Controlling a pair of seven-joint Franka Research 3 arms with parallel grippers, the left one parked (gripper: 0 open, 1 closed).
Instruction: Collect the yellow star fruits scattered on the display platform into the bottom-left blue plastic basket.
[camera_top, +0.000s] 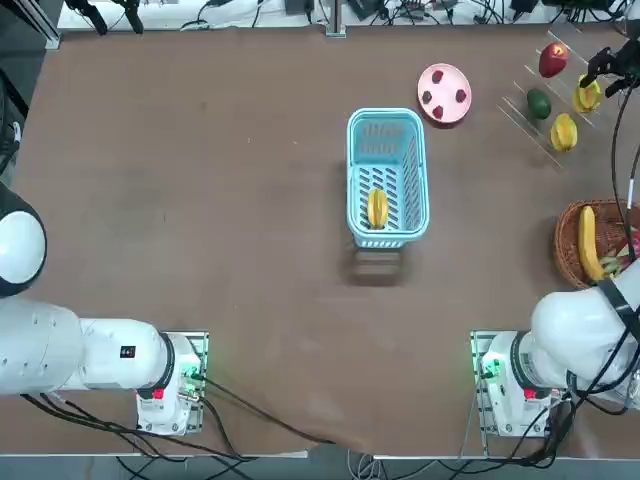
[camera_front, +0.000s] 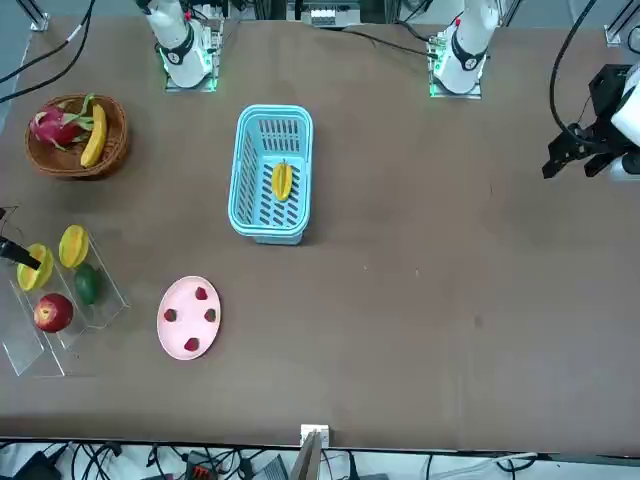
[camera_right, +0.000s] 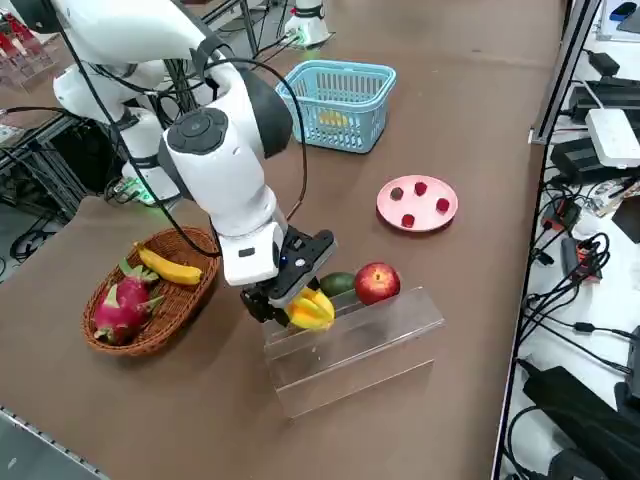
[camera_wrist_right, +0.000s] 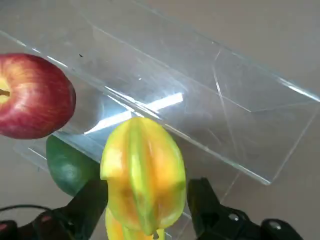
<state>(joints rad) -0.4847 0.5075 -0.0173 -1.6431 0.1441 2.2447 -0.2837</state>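
So far, 1 star fruit (camera_top: 377, 208) lay inside the blue plastic basket (camera_top: 356, 190) near the table's centre, which put roughly a third of the job behind. 2 star fruits remained on the display platform (camera_top: 522, 112) at about 2 o'clock in the top view: the nearer one (camera_top: 564, 131) sat untouched, and the farther one (camera_wrist_right: 143, 176) stood between the fingers (camera_wrist_right: 86, 208) of the right gripper (camera_right: 290, 300). Those fingers were spread wide on either side of the fruit and looked not yet clamped. A red apple (camera_wrist_right: 34, 96) and a green fruit (camera_wrist_right: 71, 166) sat beside it. The grasp, the carry and 1 more trip were probably left.
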